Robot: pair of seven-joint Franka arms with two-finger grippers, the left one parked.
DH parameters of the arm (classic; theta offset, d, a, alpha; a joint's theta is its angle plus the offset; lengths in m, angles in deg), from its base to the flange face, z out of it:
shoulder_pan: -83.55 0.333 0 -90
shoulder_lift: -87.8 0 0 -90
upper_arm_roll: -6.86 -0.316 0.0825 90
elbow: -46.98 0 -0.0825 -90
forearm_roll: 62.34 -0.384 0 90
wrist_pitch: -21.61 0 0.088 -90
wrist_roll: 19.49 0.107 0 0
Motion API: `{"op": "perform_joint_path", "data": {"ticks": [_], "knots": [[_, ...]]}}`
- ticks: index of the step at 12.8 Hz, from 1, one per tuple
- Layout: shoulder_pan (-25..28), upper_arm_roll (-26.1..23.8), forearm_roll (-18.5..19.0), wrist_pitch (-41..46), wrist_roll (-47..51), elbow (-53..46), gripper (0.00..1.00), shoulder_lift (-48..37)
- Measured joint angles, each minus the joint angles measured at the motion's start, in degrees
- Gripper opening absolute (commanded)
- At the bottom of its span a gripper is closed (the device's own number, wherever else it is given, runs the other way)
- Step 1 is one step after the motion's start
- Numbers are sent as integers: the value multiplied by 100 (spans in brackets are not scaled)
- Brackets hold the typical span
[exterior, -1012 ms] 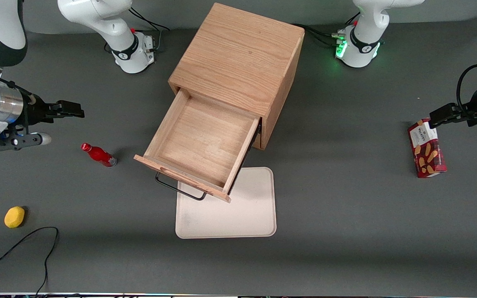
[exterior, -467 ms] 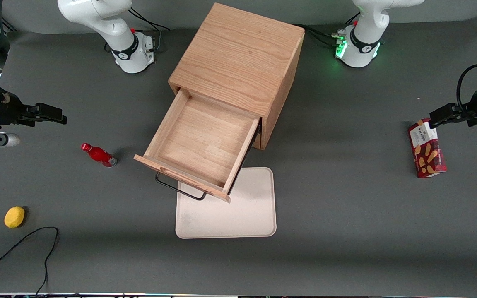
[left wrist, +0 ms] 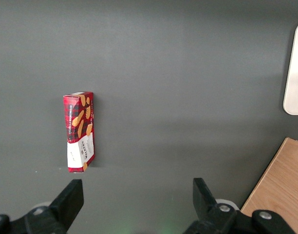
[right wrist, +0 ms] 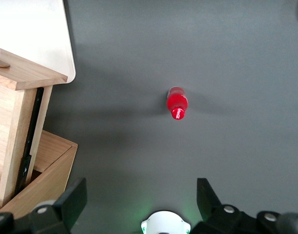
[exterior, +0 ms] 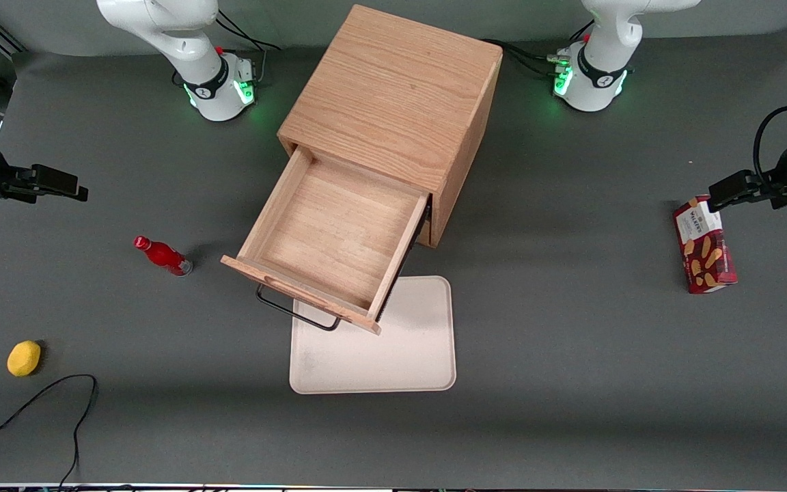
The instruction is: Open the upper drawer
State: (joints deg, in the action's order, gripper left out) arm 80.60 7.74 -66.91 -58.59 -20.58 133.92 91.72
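Observation:
The upper drawer point(exterior: 328, 236) of the light-oak cabinet point(exterior: 393, 96) stands pulled far out, and its wooden floor is bare. Its thin black bar handle point(exterior: 296, 313) hangs over the edge of a cream tray. My right gripper point(exterior: 69, 184) hovers well away from the cabinet, toward the working arm's end of the table, open and holding nothing. In the right wrist view the gripper point(right wrist: 140, 189) has bare table between its fingers, with the drawer's side point(right wrist: 17, 102) and a cabinet corner point(right wrist: 46, 165) at the edge.
A small red bottle point(exterior: 162, 255) point(right wrist: 177, 104) lies between my gripper and the drawer. A cream tray point(exterior: 393, 342) lies in front of the drawer. A yellow round object point(exterior: 24, 358) and a black cable point(exterior: 38, 403) sit nearer the camera. A red cookie box point(exterior: 703, 244) lies at the parked arm's end.
My gripper has drawn farther away from the cabinet toward the working arm's end of the table. The working arm's base light now glows green. The drawer has not moved.

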Motion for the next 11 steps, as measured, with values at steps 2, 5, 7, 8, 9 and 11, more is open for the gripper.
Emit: {"op": "perform_joint_path", "data": {"ticks": [2,5,7,8,9,11], "knots": [[88,-11,0,-50,5,-10,100,-18],[252,3,0,-101,63,-189,100,5],[254,25,0,-101,63,-352,100,84],[254,43,0,-88,63,-399,100,124],[254,57,0,-55,63,-408,100,149],[266,102,75,22,63,-408,100,179]]}}
